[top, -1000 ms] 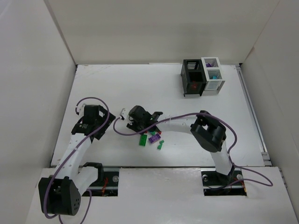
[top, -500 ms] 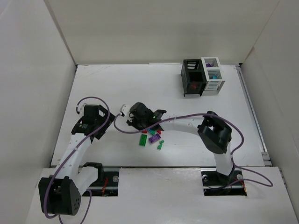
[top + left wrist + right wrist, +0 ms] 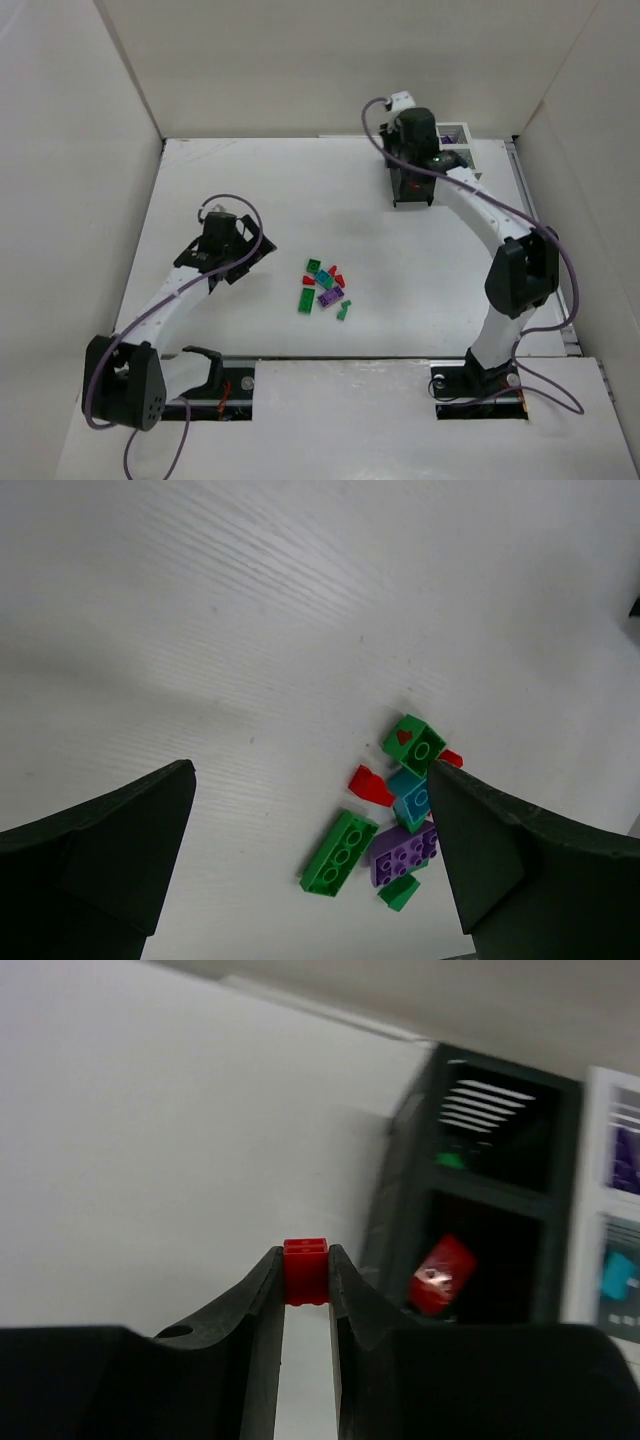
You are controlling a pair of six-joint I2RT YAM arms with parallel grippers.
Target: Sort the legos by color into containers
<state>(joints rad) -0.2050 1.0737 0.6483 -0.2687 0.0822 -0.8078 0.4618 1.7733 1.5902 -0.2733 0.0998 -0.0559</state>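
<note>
My right gripper point(image 3: 305, 1280) is shut on a small red lego point(image 3: 305, 1258), held just left of the black container point(image 3: 400, 1210). That bin has a red lego point(image 3: 440, 1273) in its near cell and a green bit point(image 3: 452, 1160) in the far one. The white container point(image 3: 608, 1110) beside it holds teal and purple pieces. From above, the right gripper point(image 3: 412, 158) hangs over the black container point(image 3: 400, 196). The remaining legos point(image 3: 325, 287) lie mid-table: green point(image 3: 339, 852), purple point(image 3: 400, 852), teal point(image 3: 410, 795), red point(image 3: 371, 785). My left gripper point(image 3: 310, 772) is open, just left of them.
White walls enclose the table on three sides. The joined containers point(image 3: 462, 172) stand at the back right near the table's edge rail. Purple cables loop off both arms. The arm bases sit at the near edge.
The right arm swung from the pile to the back right, carrying the red lego to the black container. The left arm moved right, toward the pile.
</note>
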